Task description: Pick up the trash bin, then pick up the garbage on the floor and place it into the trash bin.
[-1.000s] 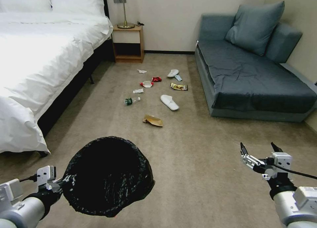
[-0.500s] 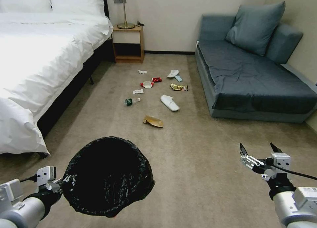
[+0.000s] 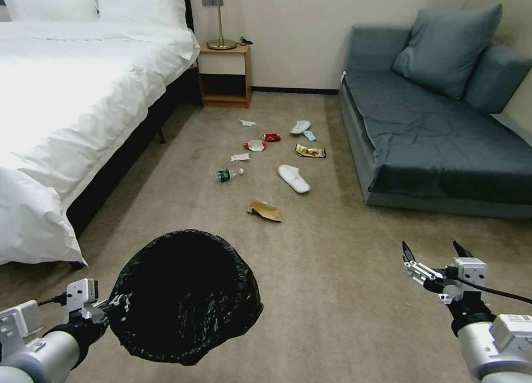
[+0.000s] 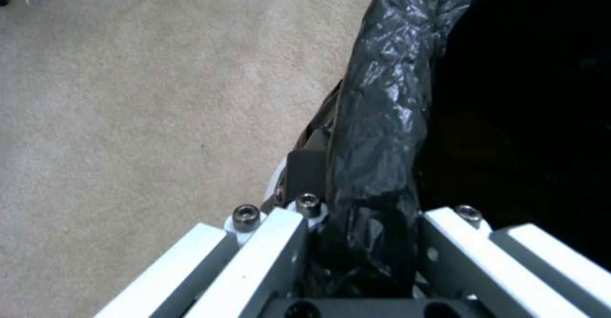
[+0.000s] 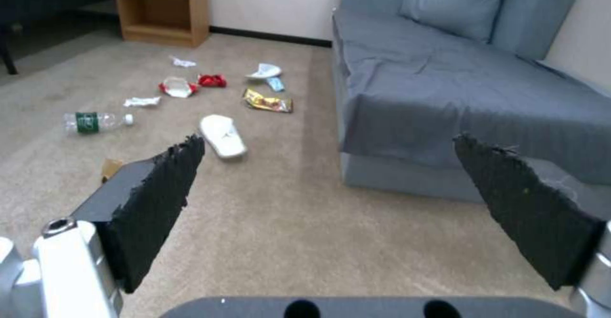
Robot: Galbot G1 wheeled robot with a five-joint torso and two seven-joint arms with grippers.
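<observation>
Black-bagged round trash bin (image 3: 185, 297) hangs clamped at its rim in the left gripper (image 3: 105, 311) — pickup done. Beyond the bin lies scattered floor garbage (image 3: 265, 210); the right gripper (image 3: 435, 253), fingers wide, likely needs driving closer.

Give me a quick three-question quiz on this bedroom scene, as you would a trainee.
1. True or false: the left gripper grips the rim of the trash bin.
2. The open right gripper holds: A) the plastic bottle, B) the brown paper scrap, C) nothing.
3. Fill in: the litter piece nearest the robot is the ____.

Key: 1 true, fingers clamped over the black bag at the rim. 2 C. 3 brown paper scrap.
</observation>
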